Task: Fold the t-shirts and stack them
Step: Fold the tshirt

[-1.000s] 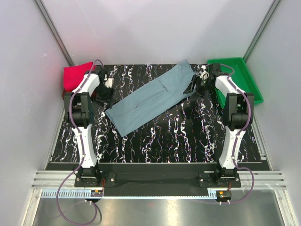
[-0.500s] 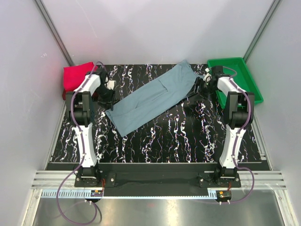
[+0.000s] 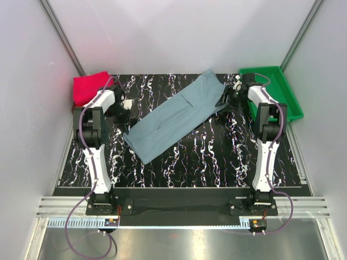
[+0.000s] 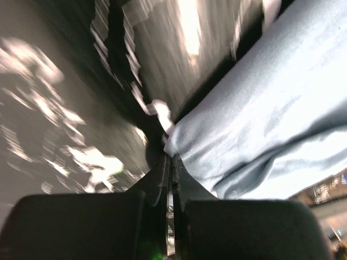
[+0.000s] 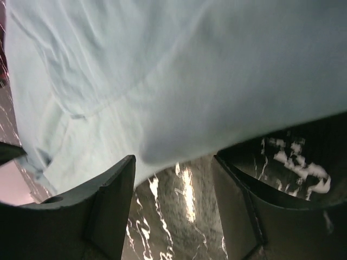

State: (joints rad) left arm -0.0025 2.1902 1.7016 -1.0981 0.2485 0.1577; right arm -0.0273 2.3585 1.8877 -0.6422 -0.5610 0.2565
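Now, left jaws closed at grey-blue t-shirt (image 3: 176, 116) corner, right jaws open.

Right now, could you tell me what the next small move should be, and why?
Probably close the right gripper: it stands open with the edge of the shirt just at the tips of its jaws, while the left gripper looks shut on the opposite corner.

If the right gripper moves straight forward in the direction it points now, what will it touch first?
Most likely the grey-blue t-shirt. In the right wrist view its edge lies just ahead of the open right gripper, with only a strip of bare table in between. The height above the cloth is unclear.
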